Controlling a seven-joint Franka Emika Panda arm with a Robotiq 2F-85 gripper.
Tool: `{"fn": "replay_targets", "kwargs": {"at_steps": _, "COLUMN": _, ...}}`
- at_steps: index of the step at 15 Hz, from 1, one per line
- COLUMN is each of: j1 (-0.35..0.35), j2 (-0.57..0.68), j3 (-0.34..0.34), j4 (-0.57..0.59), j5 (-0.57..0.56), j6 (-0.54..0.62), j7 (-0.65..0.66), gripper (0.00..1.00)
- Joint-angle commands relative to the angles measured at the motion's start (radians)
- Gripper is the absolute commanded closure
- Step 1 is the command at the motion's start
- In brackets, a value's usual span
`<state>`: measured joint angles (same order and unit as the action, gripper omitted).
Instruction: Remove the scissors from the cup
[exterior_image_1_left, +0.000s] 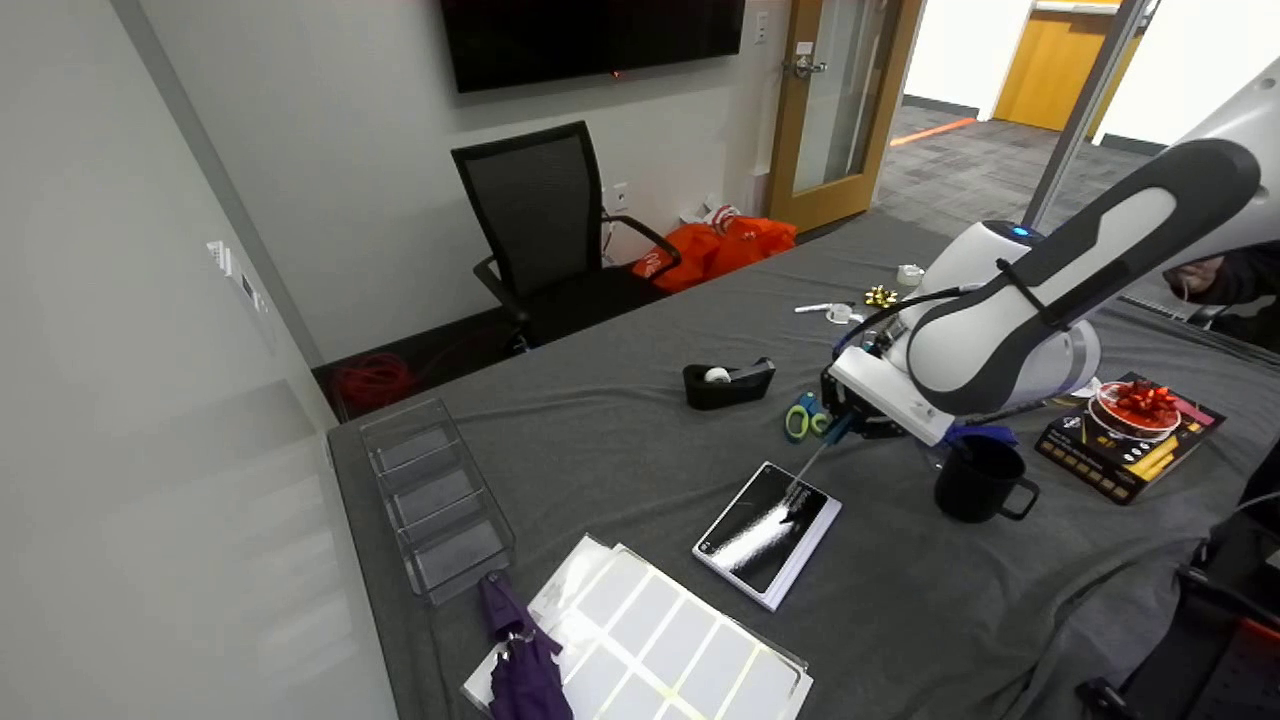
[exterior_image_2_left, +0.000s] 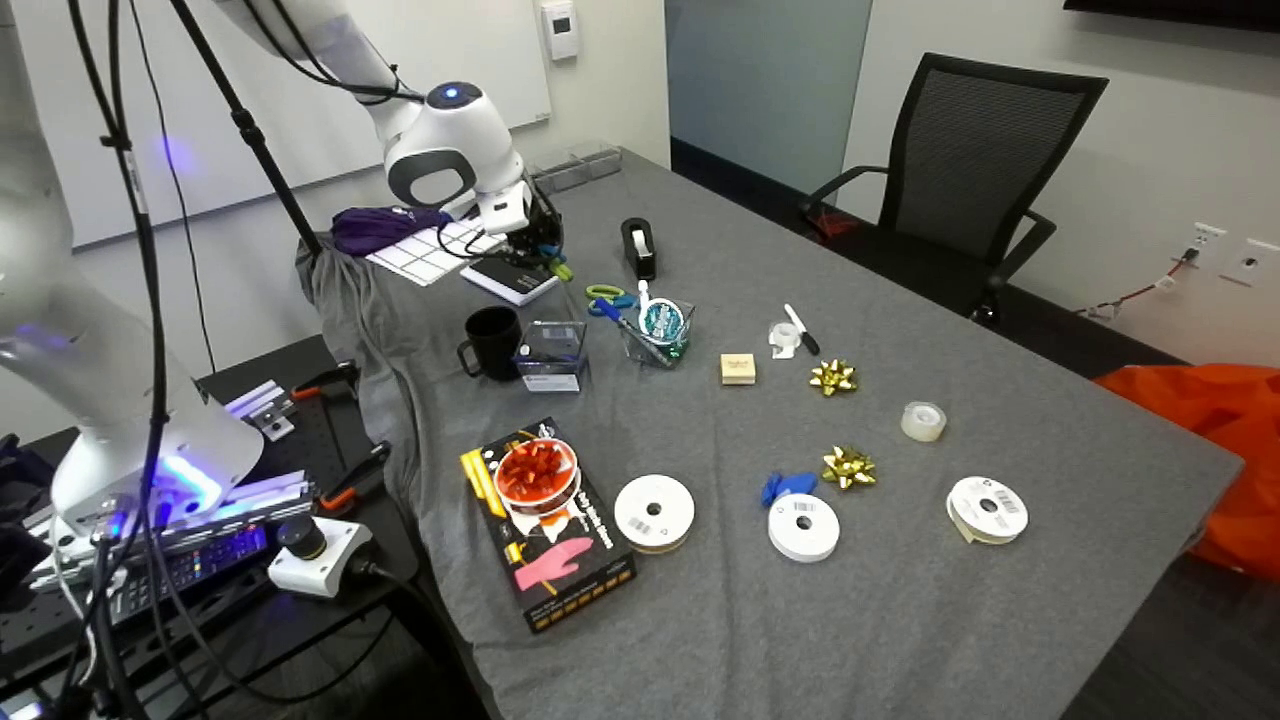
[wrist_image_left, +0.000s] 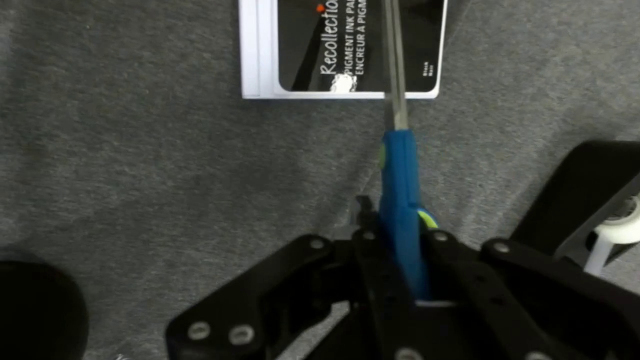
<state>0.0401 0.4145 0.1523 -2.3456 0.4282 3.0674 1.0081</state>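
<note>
Scissors (wrist_image_left: 401, 167) pinched by the claw (wrist_image_left: 398, 235), out of the black mug (exterior_image_1_left: 977, 488)

Held edge-on by the slim handle, they could swivel or slip under a weak grip; if lowered, the blades might catch the ink pad (wrist_image_left: 342, 48). They look blue with green touches, thin steel blades reaching over that pad on the bench (exterior_image_1_left: 610, 450).

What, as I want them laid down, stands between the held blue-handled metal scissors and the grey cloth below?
A rectangular, black-topped ink pad appears to lie beneath the blades of the scissors, which the black claw grips.
</note>
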Motion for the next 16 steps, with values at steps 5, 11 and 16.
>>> {"fn": "replay_targets", "kwargs": {"at_steps": 5, "j1": 0.048, "j2": 0.084, "j3": -0.073, "j4": 0.125, "j5": -0.02, "j6": -0.151, "j7": -0.015, "gripper": 0.63}}
{"fn": "replay_targets", "kwargs": {"at_steps": 11, "j1": 0.06, "j2": 0.077, "j3": -0.117, "j4": 0.131, "j5": -0.069, "j6": -0.21, "j7": -0.042, "gripper": 0.27}}
{"fn": "replay_targets", "kwargs": {"at_steps": 16, "j1": 0.056, "j2": 0.06, "j3": -0.121, "j4": 0.118, "j5": -0.077, "j6": -0.206, "j7": -0.067, "gripper": 0.0}}
